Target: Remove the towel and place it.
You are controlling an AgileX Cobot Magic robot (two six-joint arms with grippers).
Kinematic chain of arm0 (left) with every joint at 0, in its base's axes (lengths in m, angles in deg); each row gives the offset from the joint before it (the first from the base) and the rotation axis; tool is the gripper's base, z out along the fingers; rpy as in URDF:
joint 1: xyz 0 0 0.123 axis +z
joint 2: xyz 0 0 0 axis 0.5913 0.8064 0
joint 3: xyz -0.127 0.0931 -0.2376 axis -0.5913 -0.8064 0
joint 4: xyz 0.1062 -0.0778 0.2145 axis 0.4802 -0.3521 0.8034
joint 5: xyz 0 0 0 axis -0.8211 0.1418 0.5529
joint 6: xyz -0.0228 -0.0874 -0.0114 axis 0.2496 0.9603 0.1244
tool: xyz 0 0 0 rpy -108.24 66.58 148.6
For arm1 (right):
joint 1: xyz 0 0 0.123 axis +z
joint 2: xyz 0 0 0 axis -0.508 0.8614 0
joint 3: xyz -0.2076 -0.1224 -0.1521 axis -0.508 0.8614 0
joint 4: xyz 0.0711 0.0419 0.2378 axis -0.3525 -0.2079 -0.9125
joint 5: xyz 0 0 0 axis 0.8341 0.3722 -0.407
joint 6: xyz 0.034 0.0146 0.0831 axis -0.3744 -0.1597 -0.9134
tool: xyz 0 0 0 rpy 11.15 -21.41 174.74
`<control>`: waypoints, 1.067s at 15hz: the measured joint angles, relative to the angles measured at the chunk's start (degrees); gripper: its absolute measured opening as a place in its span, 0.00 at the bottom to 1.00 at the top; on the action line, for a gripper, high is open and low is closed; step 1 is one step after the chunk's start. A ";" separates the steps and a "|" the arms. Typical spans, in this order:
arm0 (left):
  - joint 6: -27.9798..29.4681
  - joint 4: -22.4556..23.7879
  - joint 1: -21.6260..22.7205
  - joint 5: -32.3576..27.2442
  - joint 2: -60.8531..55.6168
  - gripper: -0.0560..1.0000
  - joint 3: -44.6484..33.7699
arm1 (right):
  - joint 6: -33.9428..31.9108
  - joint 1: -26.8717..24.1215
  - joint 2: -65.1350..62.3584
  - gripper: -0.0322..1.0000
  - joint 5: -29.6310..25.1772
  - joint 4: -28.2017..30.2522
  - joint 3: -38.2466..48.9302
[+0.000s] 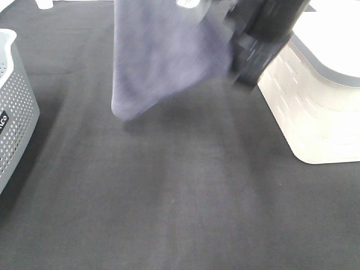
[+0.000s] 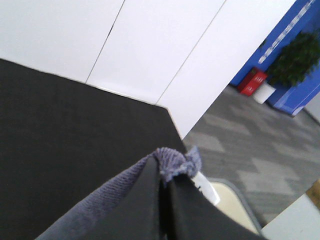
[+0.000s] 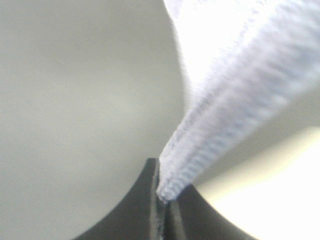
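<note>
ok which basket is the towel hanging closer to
The cream basket on the right; the grey basket sits far left of the towel.

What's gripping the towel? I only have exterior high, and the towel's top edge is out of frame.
Observer: In the left wrist view, the left gripper is shut on a bunched corner of the towel.
Operator: And the right side?
Observer: In the right wrist view, the right gripper is shut on a ribbed edge of the towel, which fans out away from it.
Operator: Any tag visible?
Observer: What looks like a small white tag sits right beside the left pinch.
</note>
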 joint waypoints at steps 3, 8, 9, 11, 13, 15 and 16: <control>16.84 16.04 0.00 2.18 0.00 0.05 0.23 | -0.46 0.00 -0.34 0.05 -4.53 11.23 -9.05; 33.46 24.29 5.04 -5.21 0.17 0.05 0.40 | -3.21 0.00 -0.34 0.05 2.35 18.51 -18.56; 36.50 24.18 7.22 -5.33 0.86 0.05 0.40 | -4.98 -0.17 -0.34 0.05 6.42 18.33 -18.74; 41.14 24.06 9.45 -3.55 3.21 0.05 0.57 | -6.70 -2.41 0.46 0.05 11.00 16.84 -18.85; 47.84 24.06 10.89 0.34 6.99 0.05 0.57 | -9.17 -6.88 2.41 0.05 14.78 12.26 -18.85; 53.69 24.06 11.63 1.60 9.74 0.05 0.57 | -11.00 -10.43 3.84 0.05 18.91 5.21 -18.85; 57.24 24.18 11.97 2.64 11.63 0.05 0.57 | -11.97 -12.55 4.64 0.05 21.72 -0.11 -18.85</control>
